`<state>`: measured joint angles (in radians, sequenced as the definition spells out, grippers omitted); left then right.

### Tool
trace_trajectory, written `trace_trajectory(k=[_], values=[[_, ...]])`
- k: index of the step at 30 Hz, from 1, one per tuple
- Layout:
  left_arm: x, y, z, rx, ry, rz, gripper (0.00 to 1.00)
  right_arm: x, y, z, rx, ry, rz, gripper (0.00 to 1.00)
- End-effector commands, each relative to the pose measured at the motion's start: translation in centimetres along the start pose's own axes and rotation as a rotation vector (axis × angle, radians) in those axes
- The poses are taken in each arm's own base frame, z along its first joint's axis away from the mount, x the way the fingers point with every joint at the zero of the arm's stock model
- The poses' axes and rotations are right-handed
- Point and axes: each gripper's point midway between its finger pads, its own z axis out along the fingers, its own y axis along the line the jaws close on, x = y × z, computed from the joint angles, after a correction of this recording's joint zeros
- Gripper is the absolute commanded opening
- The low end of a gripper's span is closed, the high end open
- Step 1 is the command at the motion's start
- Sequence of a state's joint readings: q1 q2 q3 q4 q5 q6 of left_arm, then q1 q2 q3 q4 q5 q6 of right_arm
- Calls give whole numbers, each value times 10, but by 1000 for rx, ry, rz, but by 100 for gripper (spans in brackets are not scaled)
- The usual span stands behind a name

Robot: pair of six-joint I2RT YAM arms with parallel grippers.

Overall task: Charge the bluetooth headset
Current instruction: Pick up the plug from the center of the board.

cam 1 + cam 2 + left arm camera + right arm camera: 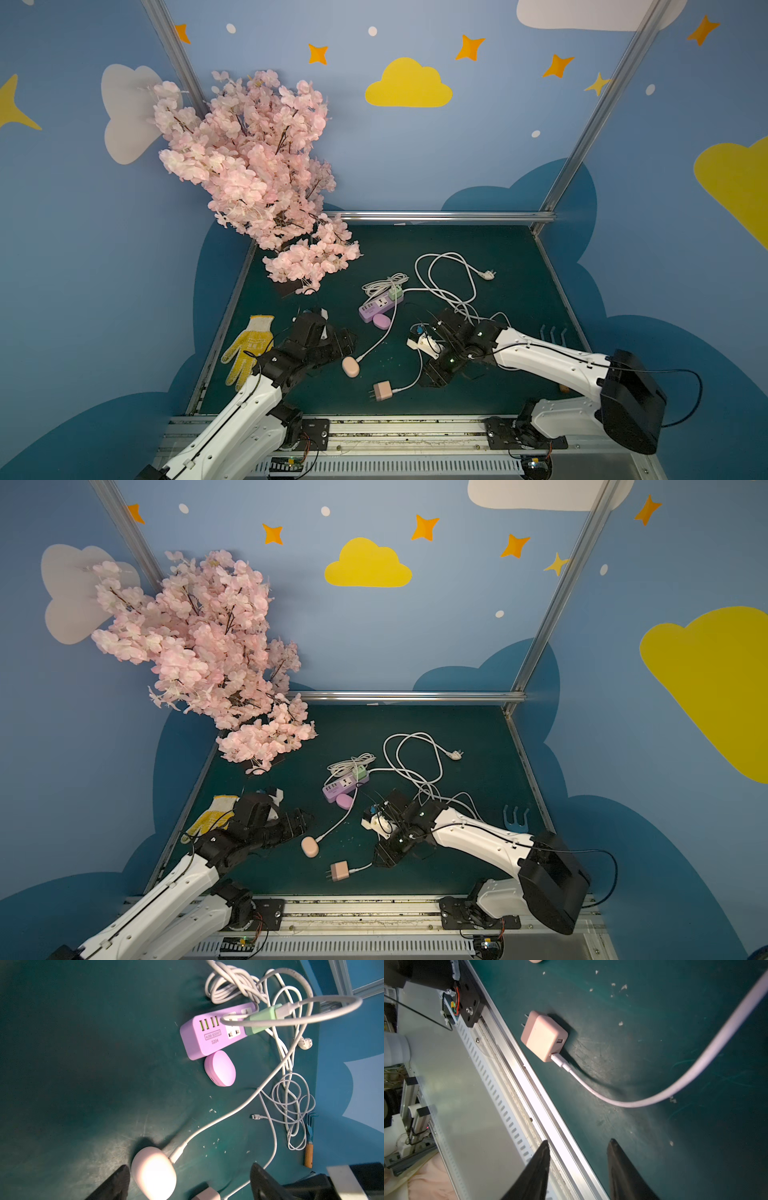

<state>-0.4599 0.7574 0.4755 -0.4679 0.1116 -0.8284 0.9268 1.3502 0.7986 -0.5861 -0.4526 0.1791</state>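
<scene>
- The left gripper [187, 1186] stands wide open at the bottom of its wrist view. It grips nothing, though the peach headset case [153, 1174] lies on the mat between its fingers, close to one of them.
- A white cable [228, 1113] is plugged into that case and climbs toward the green adapter [262, 1019] on the purple power strip [205, 1039].
- A purple case [220, 1068] sits just beside the strip, with loose white cord tangled to the right and a fork [309, 1138] at the mat's edge.
- The right gripper [579, 1172] is also parted and empty, hanging over the mat's near edge. The pink charger block [544, 1036] lies beyond it, and its lead [654, 1099] arcs across the view.
- In both top views the left arm reaches in from the lower left, past a yellow glove [247, 353]. The right arm comes from the lower right with its wrist bent downward.
</scene>
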Motion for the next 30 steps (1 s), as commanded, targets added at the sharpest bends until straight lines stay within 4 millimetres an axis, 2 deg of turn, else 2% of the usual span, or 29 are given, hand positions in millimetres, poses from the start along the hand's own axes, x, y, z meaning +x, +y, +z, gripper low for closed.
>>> trace_trajectory(k=[1,6,9,12,15,20,22,24,27,30], values=[[4,-1,2,-2,-6,2,90,-21,1,0,-53,-74,79,47],[6,-9,5,32,-3,11,91,-44,-6,2,-134,-151,138,49],[7,-12,8,41,7,10,92,-49,-17,10,-124,-114,185,45],[8,-12,6,39,8,20,92,-42,-19,12,-134,-103,213,43],[9,-9,7,33,3,19,92,-31,-18,2,-111,-108,213,44],[9,-9,11,27,12,27,93,0,-19,-16,-51,-120,237,48],[8,-8,13,21,12,29,93,13,-30,-13,-5,-126,320,49],[7,-8,15,19,11,26,94,11,-38,-9,10,-170,331,50],[7,-9,17,21,13,27,94,-9,-43,-3,9,-236,291,51],[6,-12,16,32,8,26,96,-20,-57,5,71,-186,329,51]])
